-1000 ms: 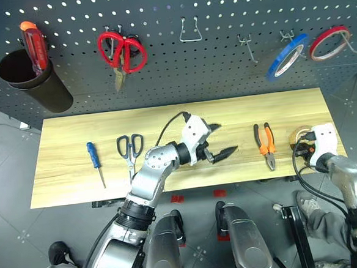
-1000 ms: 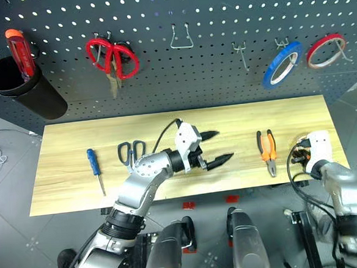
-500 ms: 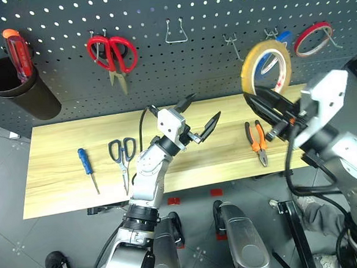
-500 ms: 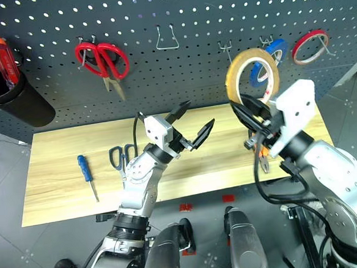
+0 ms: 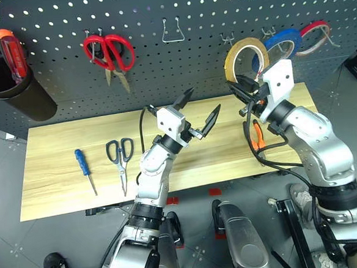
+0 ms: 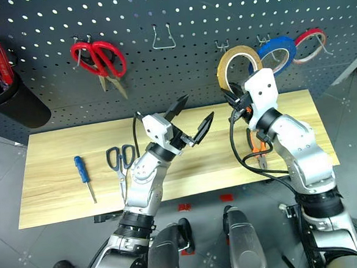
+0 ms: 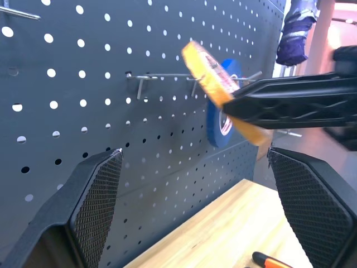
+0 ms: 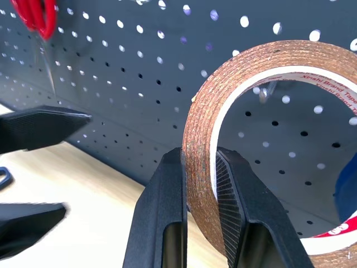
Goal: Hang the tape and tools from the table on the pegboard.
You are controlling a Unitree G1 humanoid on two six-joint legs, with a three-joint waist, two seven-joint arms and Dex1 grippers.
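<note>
Jaws of the right gripper [image 8: 198, 223] pinch the yellow-tan tape ring [image 5: 245, 57] upright against the pegboard [image 5: 180, 72], beside the blue tape ring [image 5: 282, 41]. Left gripper [image 5: 200, 110] jaws spread, empty, above the tabletop [image 5: 62, 142]. Dark blue-handled scissors [image 5: 120, 157], pliers [image 5: 256, 135] and blue-handled screwdriver [image 5: 83, 168] lie there.

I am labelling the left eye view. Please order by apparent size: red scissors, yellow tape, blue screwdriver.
1. Red scissors, largest.
2. Yellow tape; it sits nearer the camera, so this rank is uncertain.
3. Blue screwdriver, thinnest, smallest.
</note>
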